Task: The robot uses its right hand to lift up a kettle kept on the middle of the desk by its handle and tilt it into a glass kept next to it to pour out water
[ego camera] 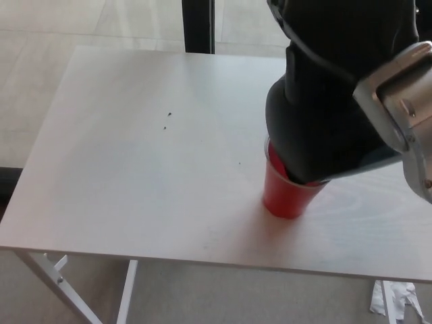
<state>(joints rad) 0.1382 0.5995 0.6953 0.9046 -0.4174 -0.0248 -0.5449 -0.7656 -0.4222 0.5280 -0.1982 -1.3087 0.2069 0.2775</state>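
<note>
Judging the fingers is impossible here: the right hand shows only its metal wrist. Its black kettle, rigid and probably water-heavy, hangs tilted, its lower end in the light, tippable red cup on the desk; the handle is hidden

A glossy red plastic cup stands on the matt, pale wood-grain desk.
</note>
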